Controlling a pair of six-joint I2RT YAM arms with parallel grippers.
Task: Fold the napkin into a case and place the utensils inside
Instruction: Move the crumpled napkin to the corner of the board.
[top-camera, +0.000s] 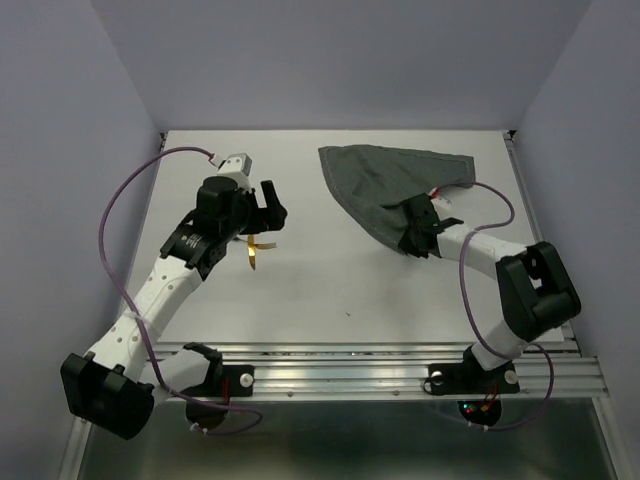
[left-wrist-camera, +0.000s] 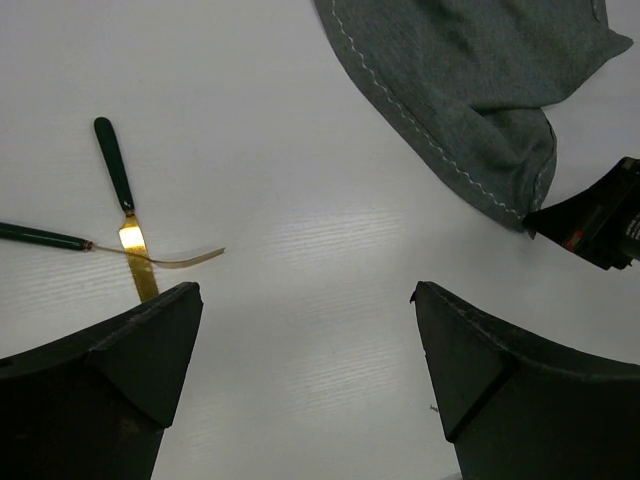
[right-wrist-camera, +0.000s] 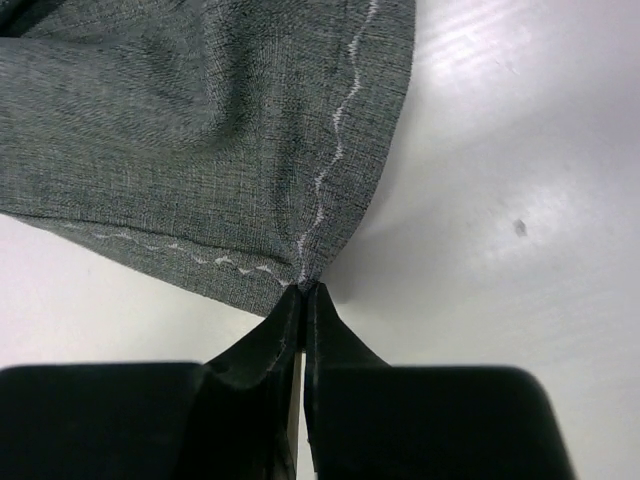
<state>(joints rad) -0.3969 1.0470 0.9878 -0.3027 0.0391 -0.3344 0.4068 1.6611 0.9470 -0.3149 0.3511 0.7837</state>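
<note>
Right gripper (right-wrist-camera: 303, 300) pinches a corner of the napkin (top-camera: 385, 185); left gripper (left-wrist-camera: 306, 287) hangs wide open.

On the white table (top-camera: 340, 290) the dark grey-green napkin lies crumpled in a rough triangle at the far right, with light stitching along its hem. The right jaws are pressed together on its near corner. The left jaws are spread wide over the left half and hold nothing. Near them lie the utensils (left-wrist-camera: 130, 240), two gold pieces with dark green handles, crossed. A small red mark on the right gripper's body is too blurred to read.
</note>
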